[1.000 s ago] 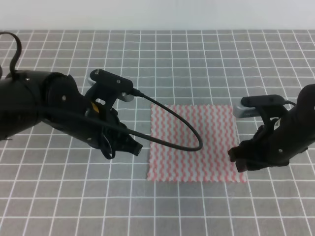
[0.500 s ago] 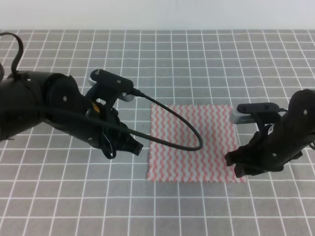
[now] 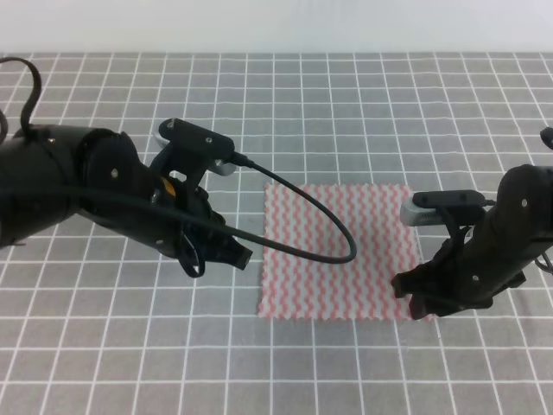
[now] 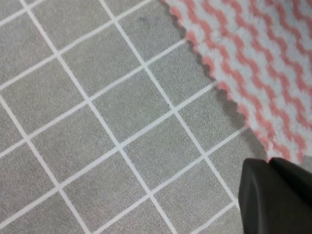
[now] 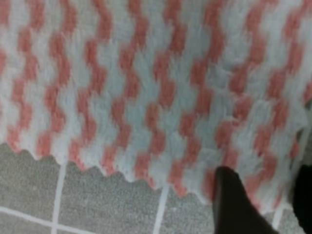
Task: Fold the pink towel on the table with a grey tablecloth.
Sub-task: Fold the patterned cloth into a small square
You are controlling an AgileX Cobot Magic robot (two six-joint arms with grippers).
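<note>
The towel (image 3: 339, 251) lies flat and square on the grey surface (image 3: 346, 104), not yet folded, and both arms are low at its near corners, which looks like the setup for lifting the near edge over. The right hand (image 3: 421, 298) sits right on the near right corner, fingers (image 5: 234, 200) spread astride the pinked edge, nothing pinched yet. The left hand (image 3: 232, 257) hangs just beside the left edge, off the cloth; I can't tell whether it's spread or pressed together.

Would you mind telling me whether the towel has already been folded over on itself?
No, in the high view the pink towel lies flat as a single open square on the grey tablecloth.
</note>
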